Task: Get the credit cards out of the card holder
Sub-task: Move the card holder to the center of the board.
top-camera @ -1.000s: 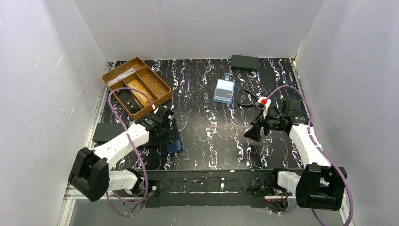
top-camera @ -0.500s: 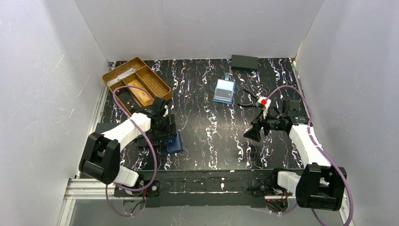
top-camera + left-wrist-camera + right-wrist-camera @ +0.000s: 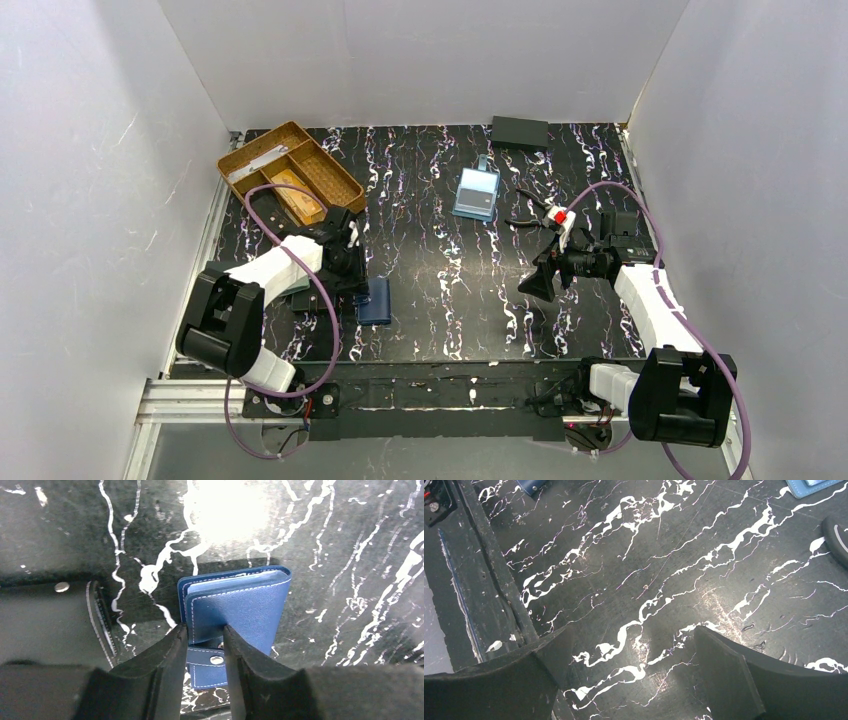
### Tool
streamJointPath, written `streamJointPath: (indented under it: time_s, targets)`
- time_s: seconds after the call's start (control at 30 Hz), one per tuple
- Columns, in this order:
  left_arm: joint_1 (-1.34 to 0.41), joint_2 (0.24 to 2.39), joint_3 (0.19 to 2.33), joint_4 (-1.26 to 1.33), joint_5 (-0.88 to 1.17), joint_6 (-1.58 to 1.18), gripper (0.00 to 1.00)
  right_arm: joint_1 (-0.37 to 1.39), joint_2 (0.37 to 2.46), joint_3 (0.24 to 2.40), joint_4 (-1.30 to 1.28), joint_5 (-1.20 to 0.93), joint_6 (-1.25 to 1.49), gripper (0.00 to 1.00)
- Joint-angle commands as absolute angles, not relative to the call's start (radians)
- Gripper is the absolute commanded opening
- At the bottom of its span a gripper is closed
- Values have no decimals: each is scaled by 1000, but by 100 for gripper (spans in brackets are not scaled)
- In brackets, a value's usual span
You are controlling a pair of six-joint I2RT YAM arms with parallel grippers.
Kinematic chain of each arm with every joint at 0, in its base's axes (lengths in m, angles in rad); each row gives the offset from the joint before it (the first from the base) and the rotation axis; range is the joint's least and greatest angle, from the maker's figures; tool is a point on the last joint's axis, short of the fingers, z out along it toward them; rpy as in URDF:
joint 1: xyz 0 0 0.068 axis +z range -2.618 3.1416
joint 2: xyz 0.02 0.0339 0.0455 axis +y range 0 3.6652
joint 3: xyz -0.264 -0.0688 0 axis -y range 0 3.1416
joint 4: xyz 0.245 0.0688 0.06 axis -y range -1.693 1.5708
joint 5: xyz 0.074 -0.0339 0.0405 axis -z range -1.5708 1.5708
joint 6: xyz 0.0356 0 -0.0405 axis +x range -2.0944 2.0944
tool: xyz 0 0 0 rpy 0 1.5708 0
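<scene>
1. Lying closed on the worktop (image 3: 450, 275) near the left arm's base, the card holder (image 3: 240, 612) looks light, soft and floppy. No credit cards show.
2. The best hold, I judge, is the snap tab (image 3: 216, 661), pulled gently.
3. The left gripper (image 3: 205, 635) straddles that tab with its jaws narrow, but I cannot tell if it pinches. The right gripper (image 3: 634, 645) gapes, empty.
4. Compared with a second ago, the left gripper has narrowed and its arm has folded in. The right is unchanged.

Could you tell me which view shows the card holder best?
The left wrist view: the card holder sits close up, stitching and snap tab clear, straddled by the left gripper. The top view shows a small navy patch; the right wrist, only a blue corner.
</scene>
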State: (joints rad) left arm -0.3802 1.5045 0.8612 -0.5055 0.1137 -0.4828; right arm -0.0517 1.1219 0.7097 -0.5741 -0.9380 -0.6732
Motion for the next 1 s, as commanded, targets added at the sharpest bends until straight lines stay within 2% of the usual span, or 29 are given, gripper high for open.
streamJointPath:
  time_s: [0.0,0.1,0.27,0.4,0.6,0.97]
  targets:
    - [-378,1508,846,-463,203,-476,24,-52,1132,724,-581,-960,-700,98]
    - [-379,1503,819,-414,270,-498,10,-52,1136,727,-588,-962,-707,98]
    - [-379,1485,757,-275,397,-603,0,-51,1137,729,-596,-962,-711,98]
    - [-394,1475,707,-139,460,-719,0,-51,1150,735,-611,-970,-720,98]
    - [-486,1514,697,18,431,-882,0,-51,1168,747,-632,-974,-735,98]
    - [-722,1735,901,68,244,-1074,0,-51,1169,746,-640,-974,-741,98]
